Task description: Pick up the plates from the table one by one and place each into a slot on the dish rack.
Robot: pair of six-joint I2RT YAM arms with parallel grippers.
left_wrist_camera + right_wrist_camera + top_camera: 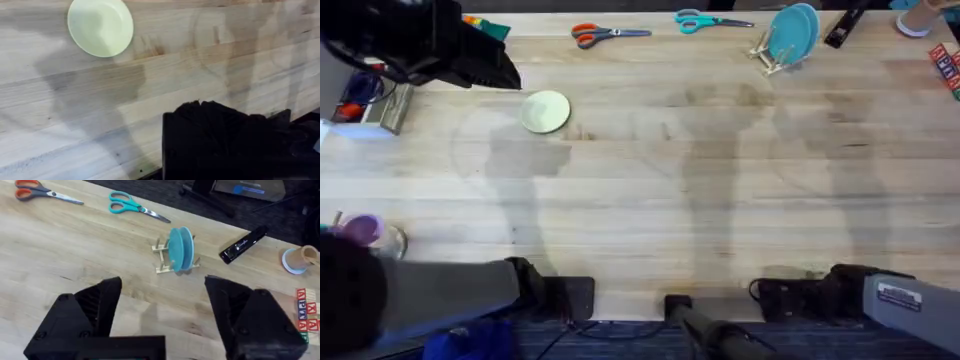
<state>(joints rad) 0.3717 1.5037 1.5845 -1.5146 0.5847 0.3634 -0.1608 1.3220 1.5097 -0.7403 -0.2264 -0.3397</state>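
Cream-yellow plate [546, 111] flat on table [670, 190] — light, stiff, slick; best pinched at rim; teal plate [792, 34] in dish rack [767, 55]; right gripper [162, 315] fingers apart, empty; left gripper — cannot tell.

The desk [700, 170] is showing light wood planks with visible grain. The plate [546, 111] lying flat is showing cream-yellow; the plate [793, 33] standing in the light-wood dish rack [767, 55] is showing teal. One pair of scissors [605, 34] is showing orange handles, the other pair [705, 20] teal handles.
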